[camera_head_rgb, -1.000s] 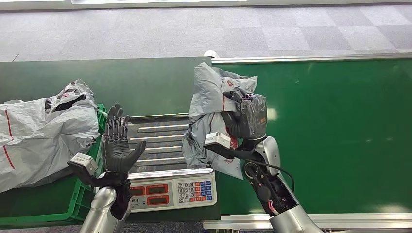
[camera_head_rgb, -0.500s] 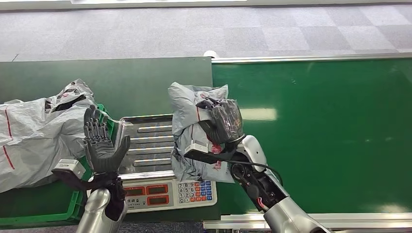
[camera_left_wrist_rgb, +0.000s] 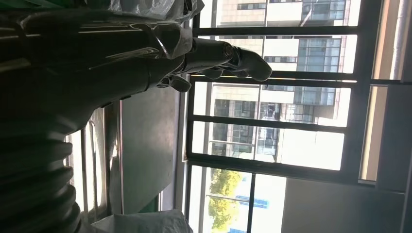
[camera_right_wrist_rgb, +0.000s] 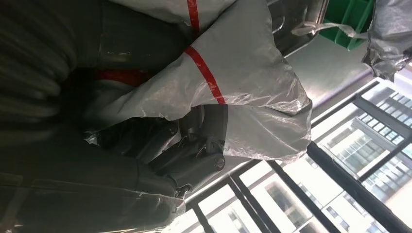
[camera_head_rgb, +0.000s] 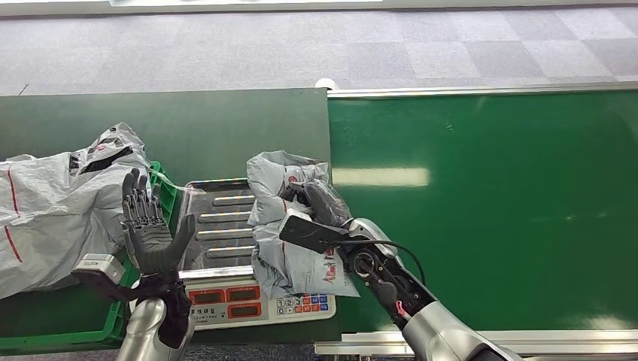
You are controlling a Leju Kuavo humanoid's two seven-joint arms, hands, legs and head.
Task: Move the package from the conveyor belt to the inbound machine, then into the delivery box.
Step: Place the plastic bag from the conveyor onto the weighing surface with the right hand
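Package (camera_head_rgb: 282,226), a grey plastic mail bag, has come off the green conveyor belt (camera_head_rgb: 489,210) and now lies on the weighing scale (camera_head_rgb: 226,226), so the first move looks nearly done. The right hand (camera_head_rgb: 320,201) still grips it from the side. The left hand (camera_head_rgb: 154,226) stands upright beside the scale, fingers spread, holding nothing.
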